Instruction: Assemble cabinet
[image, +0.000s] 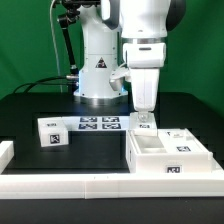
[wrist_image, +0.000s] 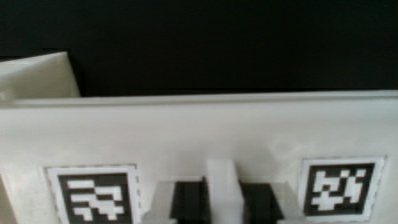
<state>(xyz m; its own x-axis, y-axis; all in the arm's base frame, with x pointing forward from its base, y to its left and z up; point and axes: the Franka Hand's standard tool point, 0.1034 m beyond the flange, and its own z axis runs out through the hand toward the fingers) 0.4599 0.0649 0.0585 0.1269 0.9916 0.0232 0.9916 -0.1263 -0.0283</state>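
The cabinet (image: 172, 158) is seen lying on the black table (image: 30, 105) toward the exterior view's right, close behind a low white rail (image: 100, 185). The gripper (image: 143, 118) is held straight down over the cabinet's rear corner on the exterior view's left. In the wrist view the two dark fingers (wrist_image: 185, 200) are set narrowly apart with a thin upright white rib (wrist_image: 222, 180) between them; the rib is pinched. The step in hand is judged to be a shift of the piece held by that rib. It is best done with the rib kept centred between the fingers, the wrist kept square to the tagged wall (wrist_image: 196, 125), and closure kept steady, so that the box is not skewed. The cabinet is open on top: one larger compartment (image: 150, 146) is shown and nothing is seen inside it; the rest is divided by tagged panels. A small tagged white block (image: 52, 133) is seen well apart, with the marker board (image: 96, 125) between it and the cabinet
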